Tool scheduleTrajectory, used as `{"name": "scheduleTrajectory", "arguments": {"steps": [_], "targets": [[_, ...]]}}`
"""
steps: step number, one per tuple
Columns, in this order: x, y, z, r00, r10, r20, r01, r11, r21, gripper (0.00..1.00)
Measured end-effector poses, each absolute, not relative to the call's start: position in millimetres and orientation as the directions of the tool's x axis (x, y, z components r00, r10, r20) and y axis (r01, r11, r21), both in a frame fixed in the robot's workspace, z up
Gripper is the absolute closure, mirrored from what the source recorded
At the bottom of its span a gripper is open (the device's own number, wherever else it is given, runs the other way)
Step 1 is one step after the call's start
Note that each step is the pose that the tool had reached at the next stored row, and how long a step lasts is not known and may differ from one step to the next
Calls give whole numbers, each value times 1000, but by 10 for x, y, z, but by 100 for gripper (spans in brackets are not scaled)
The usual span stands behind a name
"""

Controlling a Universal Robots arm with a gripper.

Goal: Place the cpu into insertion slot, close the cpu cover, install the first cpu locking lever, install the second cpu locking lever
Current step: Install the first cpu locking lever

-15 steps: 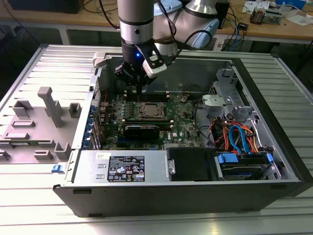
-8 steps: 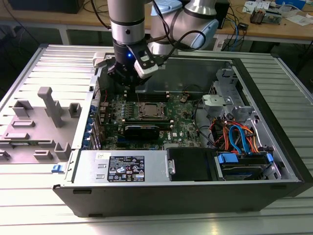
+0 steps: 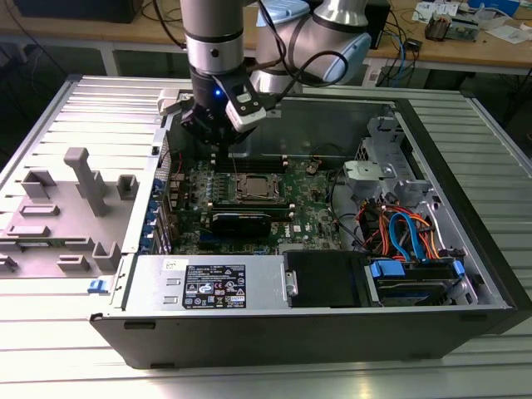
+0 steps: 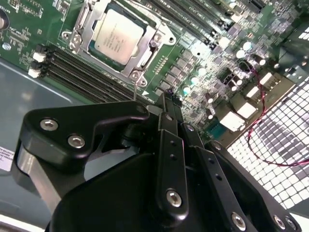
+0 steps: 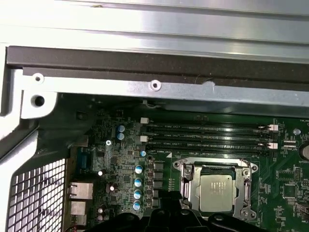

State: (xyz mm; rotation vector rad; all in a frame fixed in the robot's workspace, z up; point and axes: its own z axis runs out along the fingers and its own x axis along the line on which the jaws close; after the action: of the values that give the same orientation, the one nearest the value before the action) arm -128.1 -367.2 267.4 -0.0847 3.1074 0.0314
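In the exterior view the gripper (image 3: 219, 148), pinched closed and empty, hung at 11 o'clock from the seated cpu (image 3: 252, 188), which was probably light, rigid and fragile, best gripped by its edges.

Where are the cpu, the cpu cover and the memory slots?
cpu (image 4: 118, 36): second wrist view, middle of its metal top.
cpu cover (image 5: 187, 186): first wrist view, its frame's side bar.
memory slots (image 5: 207, 143): first wrist view, middle of one slot.
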Motion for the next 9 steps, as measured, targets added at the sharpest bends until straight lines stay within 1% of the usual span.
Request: {"name": "scheduleTrajectory", "arguments": {"steps": [9], "targets": [[-1275, -3514, 2634, -998, -59, -33, -60, 998, 19, 89]]}}
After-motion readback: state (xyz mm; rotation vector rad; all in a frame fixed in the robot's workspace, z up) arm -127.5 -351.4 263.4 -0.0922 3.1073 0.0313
